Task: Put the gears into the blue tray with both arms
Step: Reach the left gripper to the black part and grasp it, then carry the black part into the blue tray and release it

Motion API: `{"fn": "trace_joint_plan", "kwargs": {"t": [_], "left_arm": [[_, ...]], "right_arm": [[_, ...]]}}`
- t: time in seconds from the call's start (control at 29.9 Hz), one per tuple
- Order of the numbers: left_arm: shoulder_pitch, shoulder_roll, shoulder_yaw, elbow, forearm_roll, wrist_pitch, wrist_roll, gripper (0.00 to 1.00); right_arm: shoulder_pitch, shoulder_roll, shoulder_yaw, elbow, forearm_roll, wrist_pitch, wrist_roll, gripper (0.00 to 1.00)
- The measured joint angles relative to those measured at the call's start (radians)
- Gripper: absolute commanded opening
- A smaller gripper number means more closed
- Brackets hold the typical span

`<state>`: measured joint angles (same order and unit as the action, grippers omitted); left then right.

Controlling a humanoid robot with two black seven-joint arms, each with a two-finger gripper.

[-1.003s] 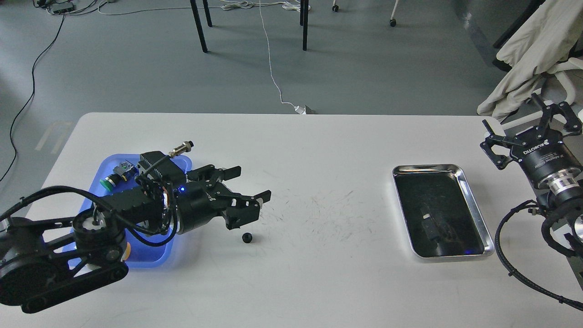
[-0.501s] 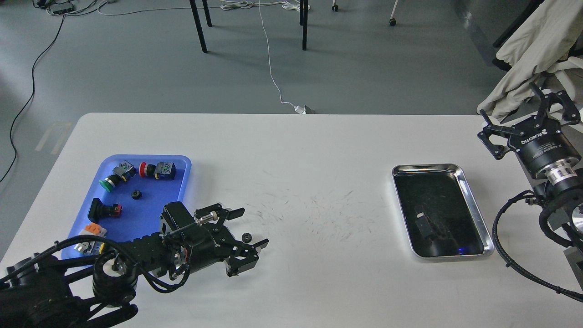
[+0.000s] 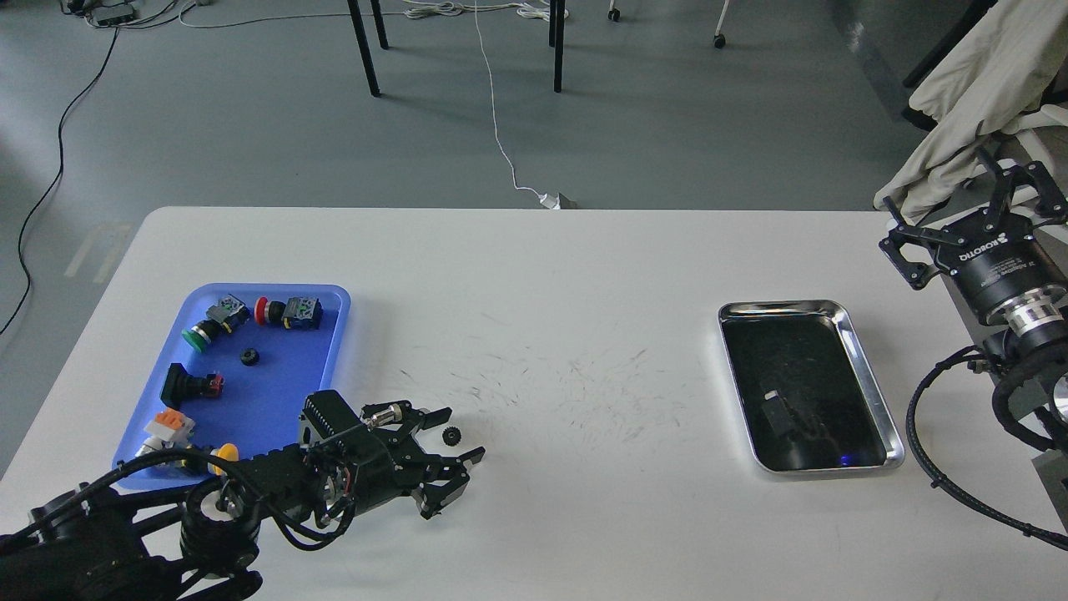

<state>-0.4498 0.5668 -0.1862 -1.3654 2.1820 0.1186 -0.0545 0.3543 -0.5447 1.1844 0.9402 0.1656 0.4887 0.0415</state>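
A tiny black gear (image 3: pixel 453 435) lies on the white table (image 3: pixel 551 275), right between the spread fingers of my left gripper (image 3: pixel 457 434), which is open and low over the table. A second gear (image 3: pixel 249 357) rests inside the blue tray (image 3: pixel 334 302) at the left, among several colour-capped push-buttons. My left arm reaches in from the bottom left and covers the tray's near right corner. My right gripper (image 3: pixel 972 209) is raised at the far right edge, open, holding nothing.
A shiny steel tray (image 3: pixel 868 367) lies on the right side of the table. The push-buttons (image 3: pixel 288 311) fill the blue tray's far and left parts. Black cables hang from my right arm by the table's right edge. Scuff marks cover the table's middle.
My left arm has swung off the blue tray toward the near edge and dropped low, so its open fingers now bracket the gear. The right gripper shifted only slightly.
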Motion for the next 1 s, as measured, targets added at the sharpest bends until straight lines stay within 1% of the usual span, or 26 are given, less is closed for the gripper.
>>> {"fn": "trace_joint_plan", "kwargs": {"t": [0.07, 0.13, 0.27, 0.4, 0.53, 0.6, 0.7, 0.84, 1.0], "left_arm": [[0.005, 0.001, -0.001, 0.001, 0.000, 0.001, 0.000, 0.09], [0.008, 0.001, -0.002, 0.002, 0.000, 0.001, 0.000, 0.06], [0.016, 0.010, -0.011, -0.004, 0.000, 0.001, 0.000, 0.05], [0.031, 0.042, -0.047, -0.041, 0.000, 0.000, -0.001, 0.05], [0.026, 0.126, -0.115, -0.134, -0.001, 0.000, 0.000, 0.05], [0.021, 0.191, -0.158, -0.177, 0.000, -0.001, -0.002, 0.05], [0.020, 0.298, -0.196, -0.204, -0.014, 0.000, -0.021, 0.05], [0.026, 0.392, -0.201, -0.175, -0.110, 0.027, -0.052, 0.05], [0.055, 0.405, -0.184, -0.049, -0.173, 0.108, -0.087, 0.05]], "right_arm": [[0.000, 0.000, 0.001, 0.000, 0.000, 0.000, 0.000, 0.98], [0.000, 0.000, 0.001, 0.000, 0.000, 0.000, 0.000, 0.98], [0.000, 0.000, 0.001, 0.001, 0.001, 0.000, 0.000, 0.98], [0.002, -0.001, 0.004, 0.005, 0.001, 0.000, -0.001, 0.98], [0.014, -0.004, 0.008, 0.008, 0.001, 0.000, -0.001, 0.98], [0.022, -0.004, 0.008, 0.008, 0.002, 0.000, -0.002, 0.98], [0.031, -0.005, 0.007, 0.007, 0.001, 0.000, -0.002, 0.98], [0.036, -0.005, 0.003, 0.007, 0.000, 0.000, -0.002, 0.98], [0.042, -0.005, -0.001, 0.007, 0.000, 0.000, -0.002, 0.98]]}}
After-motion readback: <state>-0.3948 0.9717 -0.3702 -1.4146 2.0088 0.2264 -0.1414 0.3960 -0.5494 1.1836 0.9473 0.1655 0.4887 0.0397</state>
